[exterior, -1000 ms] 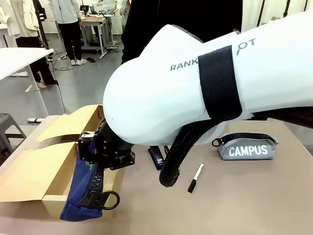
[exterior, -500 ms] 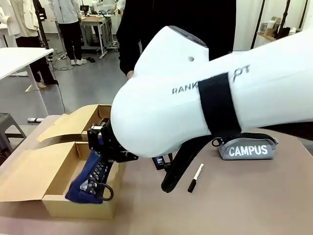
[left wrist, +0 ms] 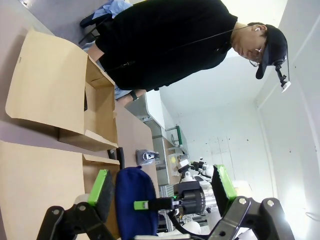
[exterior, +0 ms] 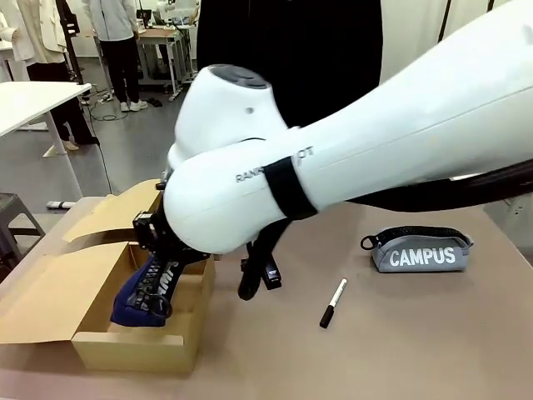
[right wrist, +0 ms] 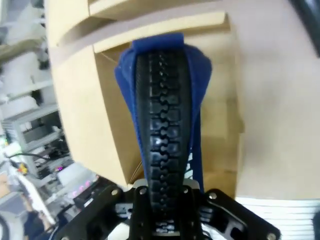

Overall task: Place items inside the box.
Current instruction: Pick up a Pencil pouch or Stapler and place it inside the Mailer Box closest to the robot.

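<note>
Clamping the navy pouch [exterior: 141, 293], right end effector [exterior: 156, 260] hangs over the box [exterior: 125, 350].

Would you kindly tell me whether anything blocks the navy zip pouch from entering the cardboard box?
Nothing visible does. The right pincer holds the navy fabric zip pouch partly inside the open brown cardboard box, its flaps folded outward; the floor beneath is hidden.

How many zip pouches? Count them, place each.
2. Navy pouch in the right claw, its end inside the box; grey pouch on the table. Others may be hidden.
</note>
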Available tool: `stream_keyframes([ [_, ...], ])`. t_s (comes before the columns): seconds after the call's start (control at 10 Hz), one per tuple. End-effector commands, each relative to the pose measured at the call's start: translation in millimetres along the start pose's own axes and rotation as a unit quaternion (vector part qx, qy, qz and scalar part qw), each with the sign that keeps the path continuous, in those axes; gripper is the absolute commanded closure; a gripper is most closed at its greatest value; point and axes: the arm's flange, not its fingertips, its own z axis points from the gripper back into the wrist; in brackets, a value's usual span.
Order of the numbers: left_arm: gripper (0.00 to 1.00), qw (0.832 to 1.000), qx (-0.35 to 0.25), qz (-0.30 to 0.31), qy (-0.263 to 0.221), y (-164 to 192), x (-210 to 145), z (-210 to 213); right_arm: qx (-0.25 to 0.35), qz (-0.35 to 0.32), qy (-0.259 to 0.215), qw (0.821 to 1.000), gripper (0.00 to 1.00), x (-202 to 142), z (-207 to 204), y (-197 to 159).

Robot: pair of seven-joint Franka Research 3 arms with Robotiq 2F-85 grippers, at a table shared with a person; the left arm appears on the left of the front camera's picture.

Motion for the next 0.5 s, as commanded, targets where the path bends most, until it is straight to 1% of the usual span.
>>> stream_keyframes([
  [0.0,0.0,1.0,-0.012,-0.011,-0.006,-0.5,-0.4,-0.7,-0.017,0.014,0.002,1.0,0.93,-2.3,-13.8,39.3],
  [0.2,0.0,1.0,-0.012,-0.011,-0.006,-0.5,-0.4,-0.7,-0.037,0.02,0.013,0.999,0.93,-1.9,-36.2,40.1],
  [0.3,0.0,1.0,-0.012,-0.011,-0.006,-0.5,-0.4,-0.7,-0.052,0.017,0.002,0.998,0.93,0.4,-45.9,39.4],
  [0.4,0.0,1.0,-0.012,-0.011,-0.006,-0.5,-0.4,-0.7,-0.056,0.021,0.006,0.998,0.93,4.4,-55.9,37.4],
])
